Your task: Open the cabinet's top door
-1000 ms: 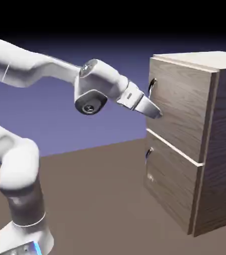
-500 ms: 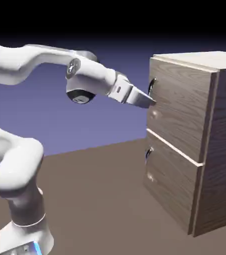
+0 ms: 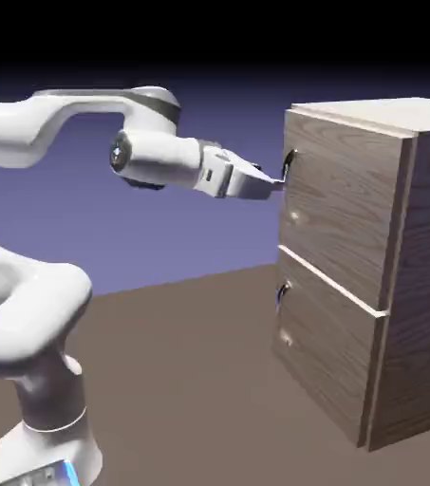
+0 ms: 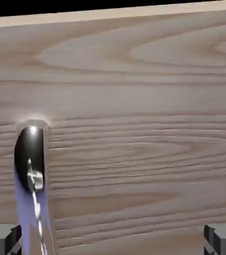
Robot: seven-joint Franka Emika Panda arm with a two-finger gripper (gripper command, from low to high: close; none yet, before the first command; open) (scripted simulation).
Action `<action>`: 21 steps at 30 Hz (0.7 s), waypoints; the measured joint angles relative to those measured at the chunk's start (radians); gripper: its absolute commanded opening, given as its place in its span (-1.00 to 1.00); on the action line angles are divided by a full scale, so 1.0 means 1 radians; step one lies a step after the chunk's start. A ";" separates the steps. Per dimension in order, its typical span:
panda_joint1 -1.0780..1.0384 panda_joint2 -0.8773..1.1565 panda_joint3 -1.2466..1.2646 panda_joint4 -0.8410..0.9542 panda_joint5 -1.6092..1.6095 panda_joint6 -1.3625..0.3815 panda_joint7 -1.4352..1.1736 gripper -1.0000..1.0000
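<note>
In the exterior view, my fingers [image 3: 277, 184] are just beside the top handle [image 3: 289, 165], at the exterior view's left of the top door [image 3: 342, 204], which sits closed above the lower door [image 3: 327, 346]. In the hand view, my fingers stand wide apart with nothing between them, pointed at the top door, and the top handle lies nearer the left fingertip [image 4: 2, 240] than the right one.

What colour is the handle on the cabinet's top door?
Black at its end, with silvery glints; the handle shows best in the hand view.
</note>
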 measured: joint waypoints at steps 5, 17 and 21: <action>-0.064 -0.046 0.084 0.018 0.217 -0.014 -0.141 0.00; -0.219 -0.158 0.285 0.062 0.739 -0.047 -0.479 0.00; -0.274 -0.158 0.324 0.093 0.803 -0.062 -0.519 0.00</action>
